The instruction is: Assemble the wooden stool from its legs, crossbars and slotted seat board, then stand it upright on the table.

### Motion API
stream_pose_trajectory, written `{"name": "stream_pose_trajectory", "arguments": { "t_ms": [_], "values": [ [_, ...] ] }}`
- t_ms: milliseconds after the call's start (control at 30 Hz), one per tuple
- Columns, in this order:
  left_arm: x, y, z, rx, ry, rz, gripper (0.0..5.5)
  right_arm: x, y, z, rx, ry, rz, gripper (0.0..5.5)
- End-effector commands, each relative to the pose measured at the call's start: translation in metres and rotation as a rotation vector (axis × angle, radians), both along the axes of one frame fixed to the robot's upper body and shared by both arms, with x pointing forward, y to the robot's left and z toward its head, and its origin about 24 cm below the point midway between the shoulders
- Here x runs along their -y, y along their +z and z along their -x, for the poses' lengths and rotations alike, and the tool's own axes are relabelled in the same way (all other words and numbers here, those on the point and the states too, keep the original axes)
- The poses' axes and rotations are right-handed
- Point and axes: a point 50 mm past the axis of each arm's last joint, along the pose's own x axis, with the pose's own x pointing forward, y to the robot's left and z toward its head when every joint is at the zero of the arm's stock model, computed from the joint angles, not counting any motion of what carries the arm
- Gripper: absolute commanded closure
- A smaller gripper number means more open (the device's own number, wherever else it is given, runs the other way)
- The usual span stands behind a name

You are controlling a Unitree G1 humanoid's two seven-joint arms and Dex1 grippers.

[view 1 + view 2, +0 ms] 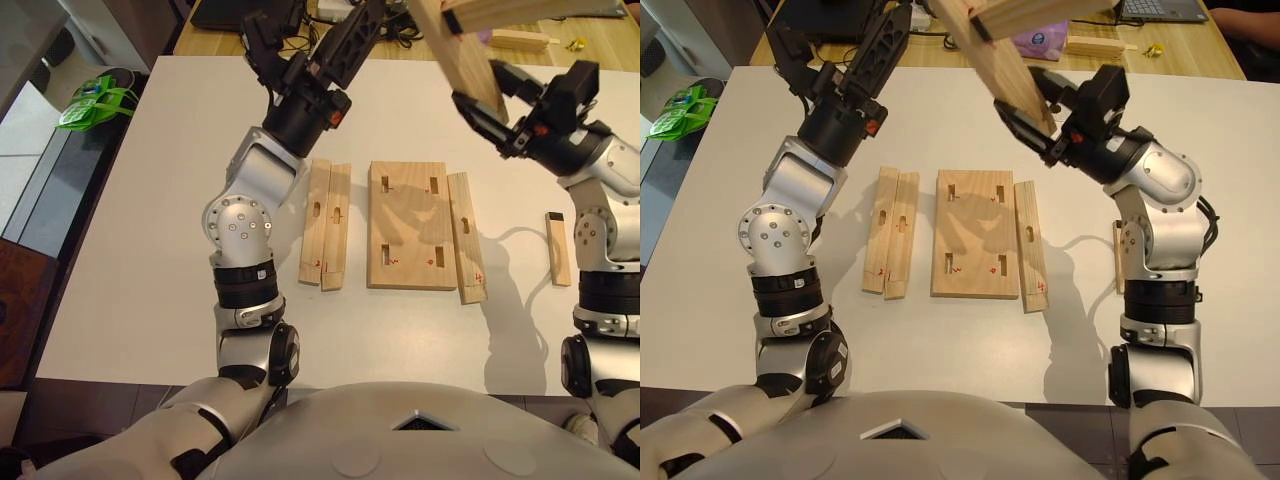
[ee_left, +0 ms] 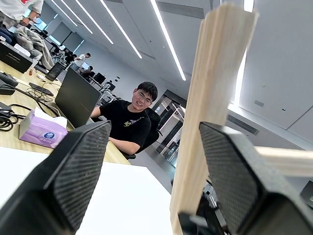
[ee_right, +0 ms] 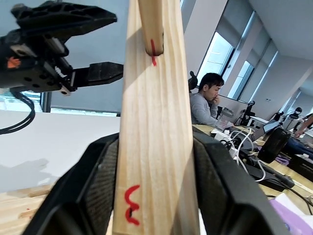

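Right wrist view: crossbar (image 3: 150, 24) seated in the lifted leg (image 3: 154, 122).
Right gripper (image 1: 1035, 108) fingers clamp the leg above the counter (image 1: 940, 110); left gripper (image 2: 154, 166) fingers gape around the wood, perhaps not touching. Next, the crossbar's free end probably needs a second leg.

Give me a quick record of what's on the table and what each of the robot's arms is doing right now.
Right end effector: shut on a wooden leg, held raised above the table
Held leg's slot: a crossbar sits in it
Left end effector: open, raised close to the held leg
Seat board: flat on the table, four slots empty
Loose legs: pair of legs side by side on the board's left, single leg along its right
Far right: short piece lying alone
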Motion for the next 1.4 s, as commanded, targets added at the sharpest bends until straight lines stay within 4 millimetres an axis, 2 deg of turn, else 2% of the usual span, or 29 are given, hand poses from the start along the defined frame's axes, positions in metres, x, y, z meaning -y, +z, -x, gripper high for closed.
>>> {"name": "stream_pose_trajectory", "arguments": {
  "t_ms": [33, 133, 267, 433, 533, 733, 1000, 1300, 1400],
  "values": [
    [0.003, 0.002, 0.001, 0.007, -0.007, -0.001, 2.17, 0.0, -0.002, -0.002, 0.024, -0.009, 0.014, 3.44],
    [0.005, -0.001, 0.0, -0.007, 0.008, 0.007, 2.17, -0.003, -0.013, 0.005, 0.013, 0.025, 0.049, 3.44],
    [0.011, 0.008, 0.006, 0.047, -0.036, 0.025, 2.17, -0.003, -0.021, 0.011, 0.001, 0.055, 0.082, 3.44],
    [0.006, 0.021, 0.012, 0.118, -0.065, 0.085, 2.17, -0.001, -0.03, 0.017, -0.027, 0.097, 0.136, 3.44],
    [0.005, 0.02, 0.012, 0.114, -0.069, 0.084, 2.17, -0.001, -0.031, 0.017, -0.027, 0.106, 0.148, 3.44],
    [0.009, 0.013, 0.011, 0.067, -0.068, 0.082, 3.09, -0.002, -0.029, 0.016, -0.023, 0.109, 0.146, 3.44],
    [0.012, -0.006, 0.005, -0.026, -0.058, -0.036, 4.36, -0.005, -0.03, 0.017, -0.026, 0.105, 0.127, 3.44],
    [0.012, -0.002, 0.007, -0.005, -0.042, -0.01, 4.41, -0.008, -0.03, 0.016, -0.032, 0.105, 0.132, 3.45],
    [0.009, 0.003, 0.005, 0.009, -0.006, 0.016, 4.42, -0.004, -0.038, 0.017, -0.082, 0.105, 0.156, 3.45]
  ]
}}
